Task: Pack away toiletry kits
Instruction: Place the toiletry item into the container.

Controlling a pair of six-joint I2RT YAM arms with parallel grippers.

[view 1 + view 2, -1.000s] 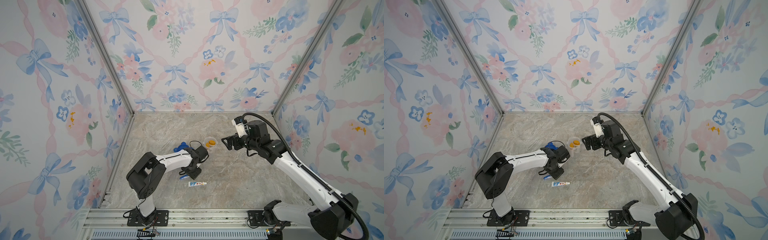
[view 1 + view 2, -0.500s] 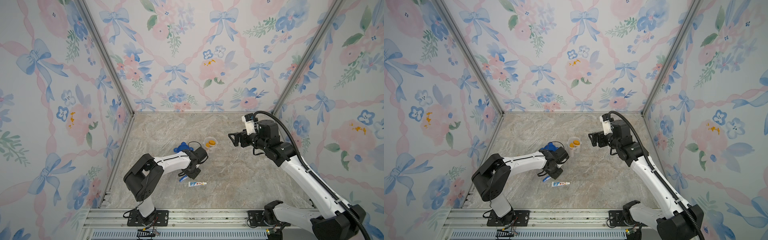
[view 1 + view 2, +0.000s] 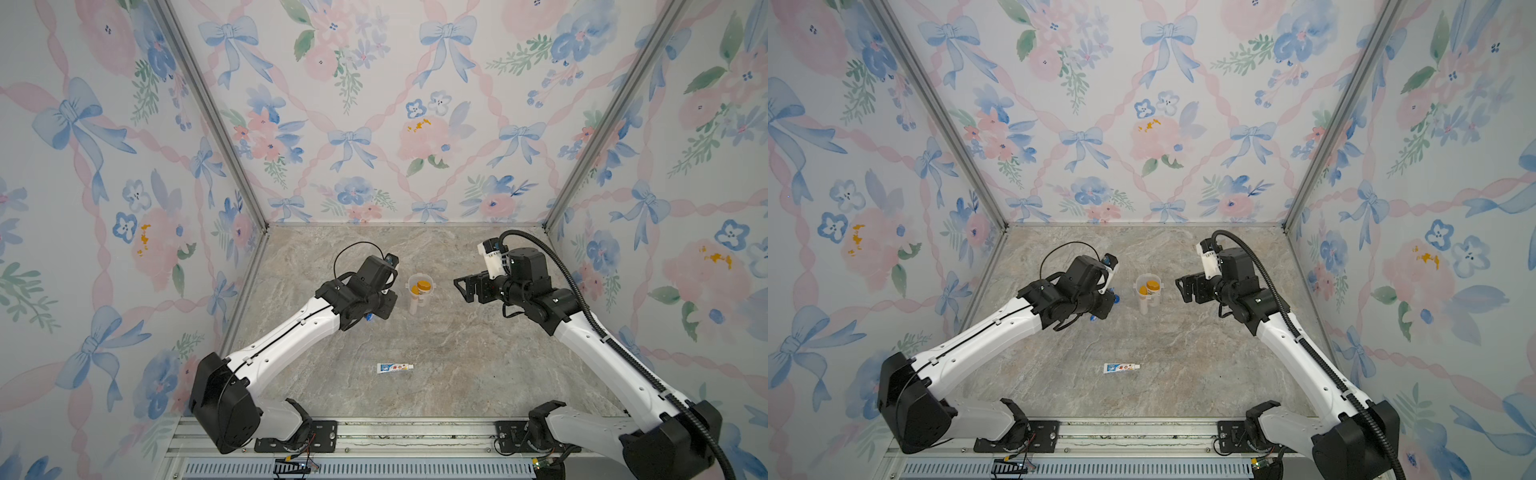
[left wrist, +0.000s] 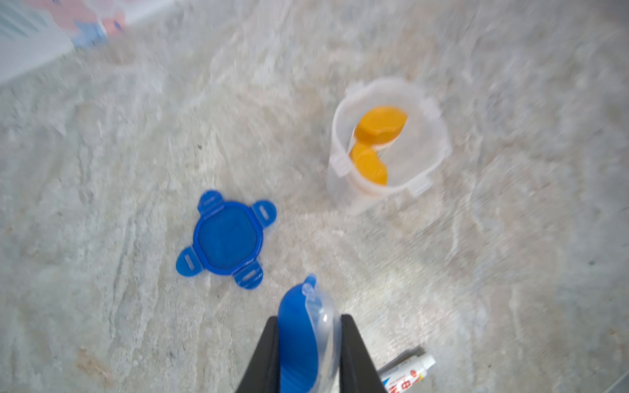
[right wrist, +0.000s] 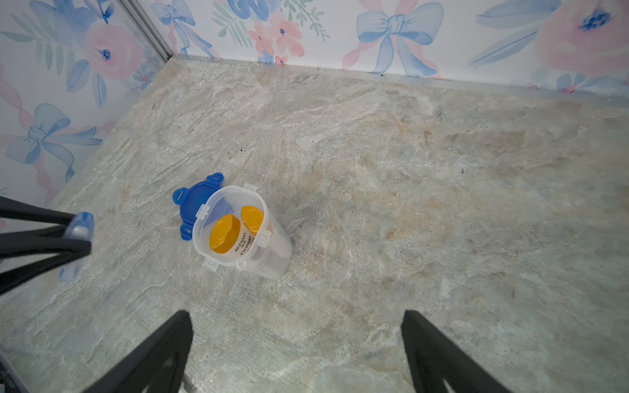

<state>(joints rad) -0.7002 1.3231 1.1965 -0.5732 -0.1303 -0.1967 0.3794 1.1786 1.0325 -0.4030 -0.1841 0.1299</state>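
The left gripper is clamped mid-length on the blue-and-clear plastic toothbrush, just beside the upright clear plastic cup, probably so it can go in end-first. The cup stands mid-way across the marble-patterned tabletop, toward the back edge, and holds the short yellow-capped white bottle and the slim yellow-capped tube. Its round blue four-tabbed lid lies flat alongside, leaving the mouth free. The white toothpaste tube lies near the front edge. The right gripper hangs spread and empty, facing the cup.
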